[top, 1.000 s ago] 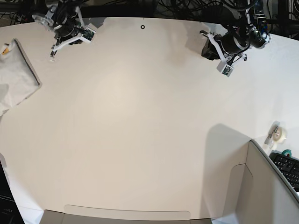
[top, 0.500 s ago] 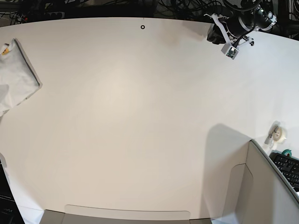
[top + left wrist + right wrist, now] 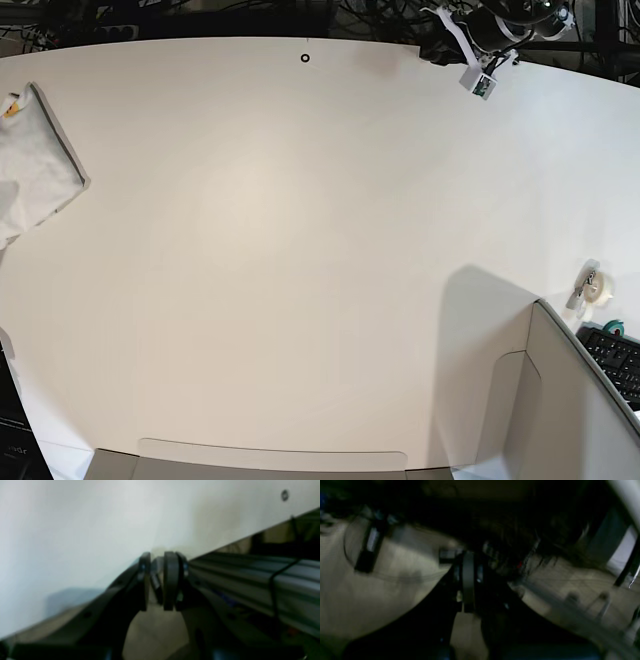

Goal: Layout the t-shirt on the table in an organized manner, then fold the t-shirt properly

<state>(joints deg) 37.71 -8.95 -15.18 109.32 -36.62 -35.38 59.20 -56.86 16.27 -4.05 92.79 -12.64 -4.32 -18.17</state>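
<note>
The t-shirt (image 3: 35,170) lies bunched and partly folded at the far left edge of the table (image 3: 300,250), partly cut off by the frame. My left arm (image 3: 480,30) is drawn back over the table's far right edge, far from the shirt. In the left wrist view, my left gripper (image 3: 157,555) hangs over that edge with its jaws a little apart and nothing between them. My right gripper (image 3: 468,580) is shut and empty over a dark area off the table. It does not show in the base view.
A tape roll (image 3: 597,288) and a keyboard (image 3: 615,360) sit at the right edge. A grey-white box panel (image 3: 560,400) stands at the front right. A small hole (image 3: 305,57) marks the far table edge. A metal rail (image 3: 250,575) runs behind the table.
Both arms have pulled back from the table. The right arm has left the base view at the top left, and the left arm has risen to the top right corner. The shirt has not moved.
</note>
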